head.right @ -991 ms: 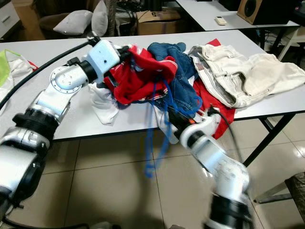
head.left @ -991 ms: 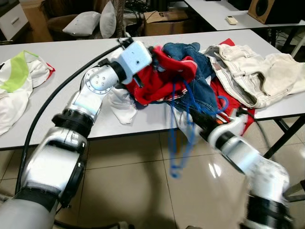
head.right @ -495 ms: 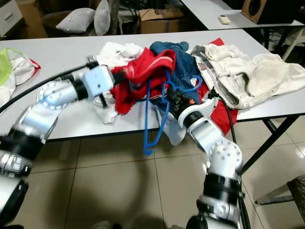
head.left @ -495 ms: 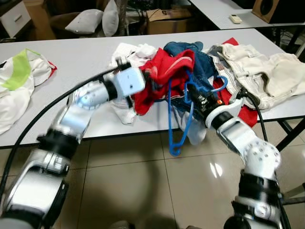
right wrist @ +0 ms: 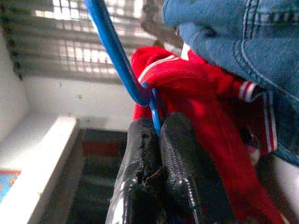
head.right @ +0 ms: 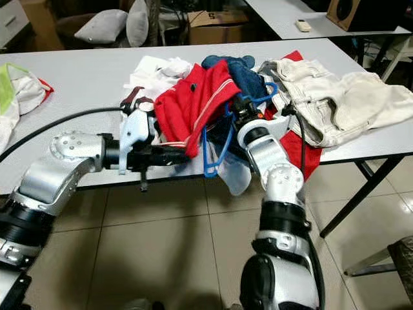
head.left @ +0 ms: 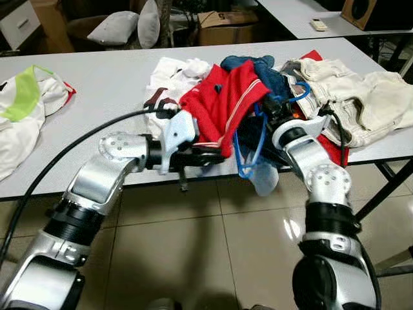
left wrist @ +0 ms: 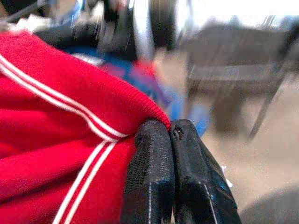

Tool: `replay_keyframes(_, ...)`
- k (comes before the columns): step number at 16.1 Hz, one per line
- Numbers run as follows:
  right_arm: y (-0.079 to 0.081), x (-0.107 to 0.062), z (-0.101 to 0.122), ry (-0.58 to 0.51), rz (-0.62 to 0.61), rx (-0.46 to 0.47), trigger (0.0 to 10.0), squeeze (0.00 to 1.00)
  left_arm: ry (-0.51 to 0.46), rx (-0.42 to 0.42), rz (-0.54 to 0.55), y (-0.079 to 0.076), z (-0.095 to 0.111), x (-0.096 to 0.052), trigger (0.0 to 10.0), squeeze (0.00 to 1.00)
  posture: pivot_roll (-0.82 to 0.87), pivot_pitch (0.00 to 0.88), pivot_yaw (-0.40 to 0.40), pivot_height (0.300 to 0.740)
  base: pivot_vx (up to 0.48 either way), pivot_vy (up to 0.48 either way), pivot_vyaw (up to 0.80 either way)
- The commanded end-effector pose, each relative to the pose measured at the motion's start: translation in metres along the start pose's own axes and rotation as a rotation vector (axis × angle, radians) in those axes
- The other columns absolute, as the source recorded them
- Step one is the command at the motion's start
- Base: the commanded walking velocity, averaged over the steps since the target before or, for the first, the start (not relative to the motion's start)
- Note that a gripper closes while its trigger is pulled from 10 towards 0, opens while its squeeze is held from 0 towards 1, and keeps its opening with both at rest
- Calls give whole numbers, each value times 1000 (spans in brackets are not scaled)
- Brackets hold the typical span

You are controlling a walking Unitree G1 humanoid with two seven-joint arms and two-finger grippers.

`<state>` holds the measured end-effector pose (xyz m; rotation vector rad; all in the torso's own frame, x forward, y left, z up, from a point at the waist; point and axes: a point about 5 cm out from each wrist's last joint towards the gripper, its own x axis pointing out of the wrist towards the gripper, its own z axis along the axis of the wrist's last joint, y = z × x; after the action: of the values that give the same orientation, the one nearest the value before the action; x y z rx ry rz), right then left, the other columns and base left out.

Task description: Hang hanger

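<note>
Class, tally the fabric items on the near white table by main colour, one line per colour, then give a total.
Red garments: 2
Blue denim garment: 1
Cream trousers: 1
White garment in the pile: 1
White and green garment: 1
Total: 6

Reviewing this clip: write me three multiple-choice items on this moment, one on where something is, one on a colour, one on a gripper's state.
1. Where does the beige garment lie?
A. on the floor
B. on the table, right of the pile
C. on the far table

2. What colour is the hanger?
A. blue
B. white
C. black

3. How is the left gripper?
A. open above the table
B. shut on the hanger
C. shut on the red garment

Answers:
1 B, the beige garment rests on the table beside the denim.
2 A, the hanger in the right gripper is blue.
3 C, the left gripper pinches the red garment hem.
</note>
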<state>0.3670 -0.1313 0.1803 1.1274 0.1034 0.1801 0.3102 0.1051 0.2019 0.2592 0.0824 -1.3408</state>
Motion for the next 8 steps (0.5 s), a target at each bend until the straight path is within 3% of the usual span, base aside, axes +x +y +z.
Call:
replay_keyframes(1,9,4,10,-74,29,3,10000,0,-99,-29,-97,-10,21,8,0,0,-80,0,2,740,0,0,0)
replay_keyframes(3,11,8,7,-93,31,16,10000,0,-180,-99,-146,-16,34,19,0,0,-76,0,2,740,0,0,0)
replay_keyframes(5,14,13,6,-133,33,50,10000,0,-295,-220,-181,-18,53,35,0,0,-74,0,4,740,0,0,0)
replay_keyframes(6,16,15,8,-158,30,63,10000,0,-310,-269,-186,-18,59,40,0,0,-76,0,8,740,0,0,0)
replay_keyframes(8,18,16,11,-192,36,70,10000,0,-320,-283,-193,-17,64,40,0,0,-78,0,11,740,0,0,0)
